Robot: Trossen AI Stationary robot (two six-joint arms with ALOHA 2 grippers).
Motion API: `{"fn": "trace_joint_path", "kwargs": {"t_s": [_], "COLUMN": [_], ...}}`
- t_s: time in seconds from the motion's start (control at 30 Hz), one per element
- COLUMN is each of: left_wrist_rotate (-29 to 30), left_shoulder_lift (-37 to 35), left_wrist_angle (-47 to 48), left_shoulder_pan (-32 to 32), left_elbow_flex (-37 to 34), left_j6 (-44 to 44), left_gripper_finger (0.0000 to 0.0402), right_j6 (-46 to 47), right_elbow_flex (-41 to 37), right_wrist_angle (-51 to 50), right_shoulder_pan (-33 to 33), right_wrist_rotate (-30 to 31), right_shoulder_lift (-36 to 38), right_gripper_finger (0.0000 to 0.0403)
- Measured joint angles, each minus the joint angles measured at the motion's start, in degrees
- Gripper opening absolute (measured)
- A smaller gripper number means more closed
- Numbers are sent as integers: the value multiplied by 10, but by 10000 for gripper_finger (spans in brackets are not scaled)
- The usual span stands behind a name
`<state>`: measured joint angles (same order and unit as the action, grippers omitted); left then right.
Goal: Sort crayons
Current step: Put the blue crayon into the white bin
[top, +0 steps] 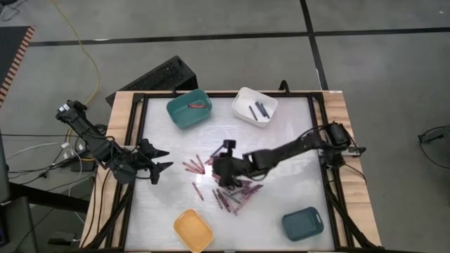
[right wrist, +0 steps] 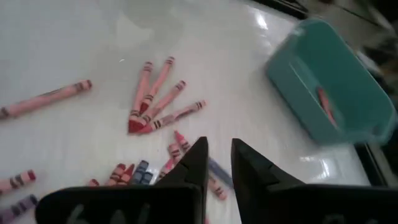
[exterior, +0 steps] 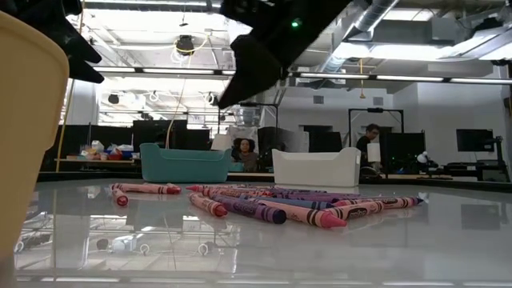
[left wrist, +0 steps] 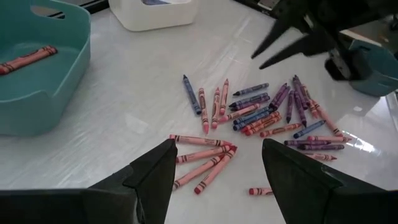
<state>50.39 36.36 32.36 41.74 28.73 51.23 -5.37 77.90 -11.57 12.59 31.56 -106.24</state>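
The crayons (top: 221,184) lie loose at the table's middle: red, pink and purple sticks, flat on the white top (left wrist: 249,115). A few red ones fan out (right wrist: 155,106) ahead of my right gripper. My right gripper (top: 218,170) hangs over the pile's far side, fingers (right wrist: 219,155) narrowly open with nothing between them; it also shows dark above the crayons (left wrist: 267,50). My left gripper (top: 160,160) stands open at the table's left edge, off the pile, and holds nothing (left wrist: 217,155).
A teal bin (top: 190,109) at the far left holds one red crayon (left wrist: 25,59). A white bin (top: 254,107) at the far middle holds dark blue ones. A yellow bin (top: 193,230) and a dark teal bin (top: 303,223) stand near the front edge.
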Motion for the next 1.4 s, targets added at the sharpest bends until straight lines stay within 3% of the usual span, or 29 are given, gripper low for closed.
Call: {"fn": "trace_joint_path", "kwargs": {"t_s": [0.2,0.43,0.8,1.4], "left_wrist_rotate": [0,0,0,10], "left_shoulder_lift": [0,0,0,0], "left_wrist_angle": [2,2,3,3], "left_shoulder_pan": [0,0,0,0], "left_elbow_flex": [0,0,0,0], "left_j6": [-10,-46,-57,-65], "left_gripper_finger": [228,228,228,228], "right_j6": [-86,-119,-201,-236], "right_elbow_flex": [34,34,33,33], "right_wrist_angle": [-122,-135,-125,-108], "right_shoulder_pan": [-73,-141,-178,-221], "right_wrist_rotate": [-160,-256,-301,-329], "right_shoulder_lift": [-2,-7,-53,-87], "right_gripper_finger": [68,68,68,68]}}
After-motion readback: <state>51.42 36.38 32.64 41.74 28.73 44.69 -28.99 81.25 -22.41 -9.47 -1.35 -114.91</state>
